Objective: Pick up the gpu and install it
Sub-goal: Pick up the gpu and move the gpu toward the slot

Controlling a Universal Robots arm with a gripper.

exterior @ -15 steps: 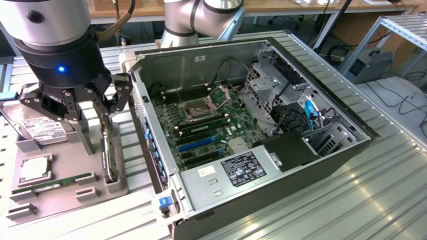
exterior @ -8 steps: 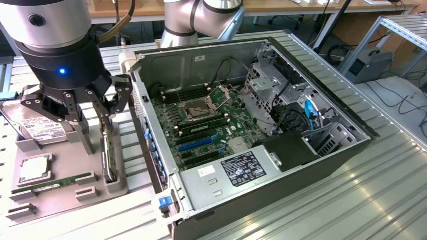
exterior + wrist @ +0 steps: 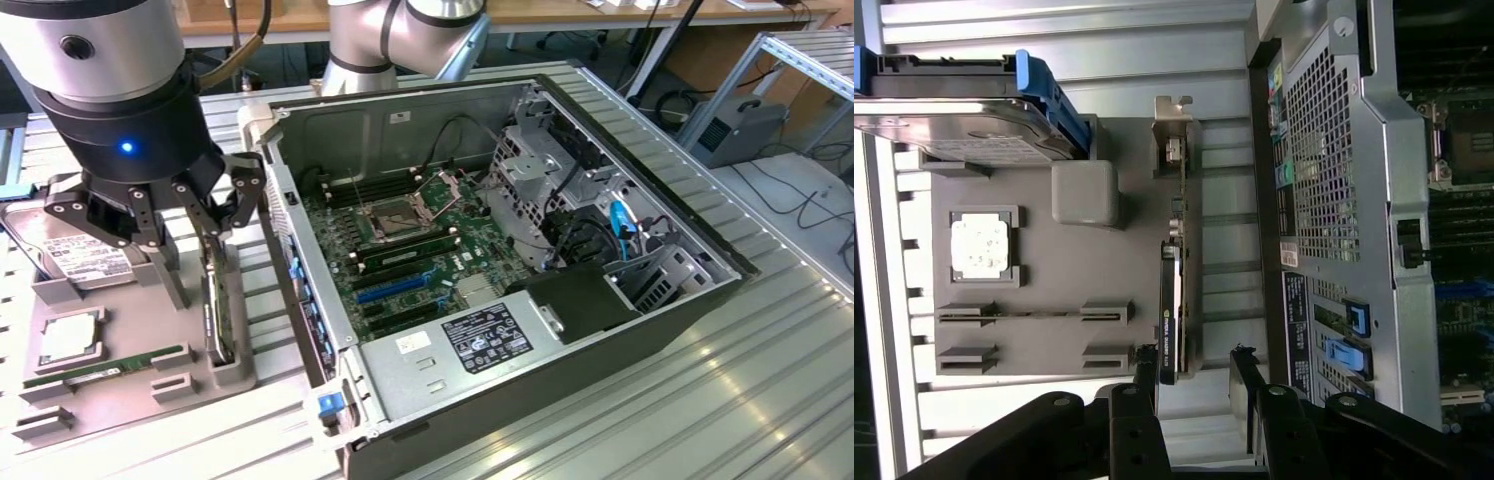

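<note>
**Status.** The pincer (image 3: 187,250) hangs with its jaws apart and empty, directly over the gpu (image 3: 211,320). In the wrist view its black fingers (image 3: 1146,385) stand either side of the card's line without touching it. The gpu stands on edge in a slot of the grey moulded tray (image 3: 120,400). In the exterior view the tray is at 9 o'clock of the open computer case (image 3: 534,385), just beside the case wall. The gpu is not yet lifted.

**Caution.**
- The gpu is thin, flat and rigid, with a smooth dark face, a green board and a silver bracket on one end.
- An off-centre closure would likely tilt it in its slot or let the smooth face slip.
- The bracket may catch the tray on lifting.
- The hard drive (image 3: 80,262), at 8 o'clock of the pincer, and the sheet-metal case wall leave little side room.
- The ribbed metal bench (image 3: 761,400) would not cushion a drop.
</note>
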